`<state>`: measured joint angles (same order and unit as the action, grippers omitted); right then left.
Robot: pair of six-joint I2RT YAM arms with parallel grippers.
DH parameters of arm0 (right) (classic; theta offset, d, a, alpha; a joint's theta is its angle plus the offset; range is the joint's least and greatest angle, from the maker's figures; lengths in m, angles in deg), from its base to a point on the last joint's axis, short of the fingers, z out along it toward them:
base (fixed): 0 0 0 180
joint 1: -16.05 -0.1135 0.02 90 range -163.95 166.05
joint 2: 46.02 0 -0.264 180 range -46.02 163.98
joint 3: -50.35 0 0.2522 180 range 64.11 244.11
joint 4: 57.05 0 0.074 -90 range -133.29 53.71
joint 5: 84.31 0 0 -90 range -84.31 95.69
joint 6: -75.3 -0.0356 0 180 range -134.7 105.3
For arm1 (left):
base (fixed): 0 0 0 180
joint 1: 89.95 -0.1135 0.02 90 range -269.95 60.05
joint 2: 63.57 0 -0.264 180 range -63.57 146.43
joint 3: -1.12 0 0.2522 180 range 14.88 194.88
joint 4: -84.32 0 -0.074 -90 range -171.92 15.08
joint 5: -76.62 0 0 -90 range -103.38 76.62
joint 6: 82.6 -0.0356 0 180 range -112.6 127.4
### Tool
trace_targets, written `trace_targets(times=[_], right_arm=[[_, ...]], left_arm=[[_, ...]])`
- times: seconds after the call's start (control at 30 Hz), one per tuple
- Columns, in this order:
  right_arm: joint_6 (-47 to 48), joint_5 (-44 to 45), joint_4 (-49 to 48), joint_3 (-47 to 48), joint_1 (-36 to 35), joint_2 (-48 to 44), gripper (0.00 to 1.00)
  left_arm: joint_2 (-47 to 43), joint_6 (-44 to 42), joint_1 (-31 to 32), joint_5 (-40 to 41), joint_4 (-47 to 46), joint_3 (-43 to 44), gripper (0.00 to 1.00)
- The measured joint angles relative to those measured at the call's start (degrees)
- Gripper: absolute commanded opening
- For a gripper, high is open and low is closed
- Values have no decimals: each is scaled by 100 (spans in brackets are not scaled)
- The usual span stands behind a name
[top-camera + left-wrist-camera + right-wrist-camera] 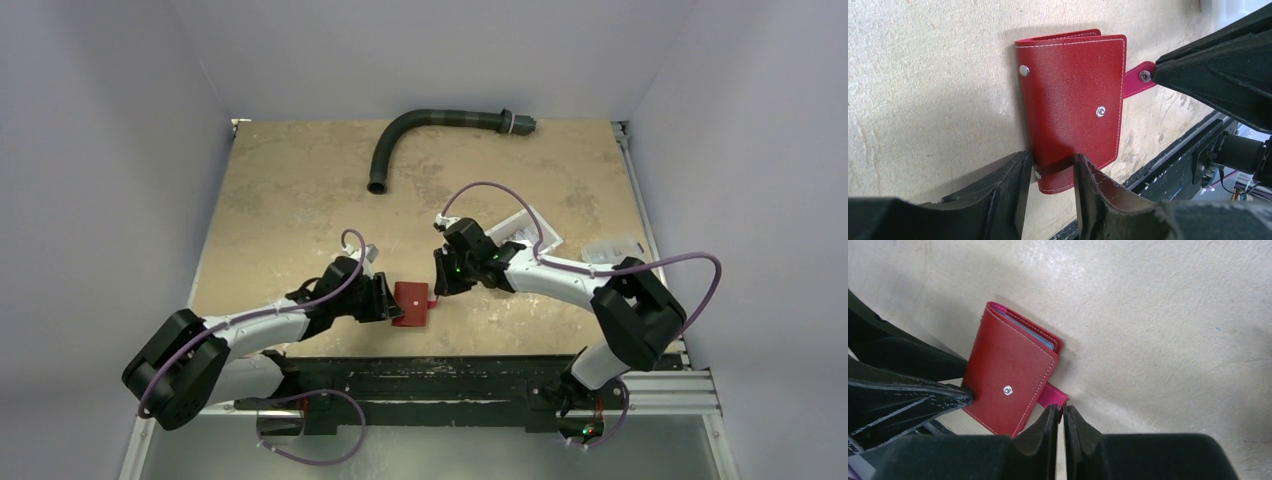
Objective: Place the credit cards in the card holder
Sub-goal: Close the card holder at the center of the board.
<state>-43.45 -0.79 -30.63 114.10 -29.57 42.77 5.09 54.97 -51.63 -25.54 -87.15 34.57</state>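
Observation:
The dark-red card holder lies folded shut on the table between both arms. It also shows in the left wrist view and the right wrist view. Pale grey card edges show inside its far end; no loose credit cards are in view. My left gripper is open astride the holder's near corner, one finger beside the spine and the other lying on the cover. My right gripper is shut on the tip of the pink snap tab.
A dark corrugated hose lies at the back of the table. A white bin and a clear plastic box sit behind the right arm. The black rail runs along the table's near edge.

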Motion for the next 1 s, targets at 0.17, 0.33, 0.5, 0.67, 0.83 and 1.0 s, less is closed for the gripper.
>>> trace_targets(times=[0.17,0.33,0.5,0.67,0.83,1.0], right_arm=[[28,103,92,50,0,101,21],[31,109,162,68,0,103,17],[-7,105,223,68,0,103,26],[-59,103,223,35,0,68,17],[-92,90,210,9,0,37,6],[-179,-85,26,-151,0,-28,0]], left_arm=[[0,48,7,59,-120,-42,36],[-48,94,7,72,-133,-79,35],[-109,133,7,72,-136,-83,35],[-120,136,7,72,-144,-85,35],[-118,136,7,68,-208,-170,36],[-118,142,7,61,-262,-192,37]])
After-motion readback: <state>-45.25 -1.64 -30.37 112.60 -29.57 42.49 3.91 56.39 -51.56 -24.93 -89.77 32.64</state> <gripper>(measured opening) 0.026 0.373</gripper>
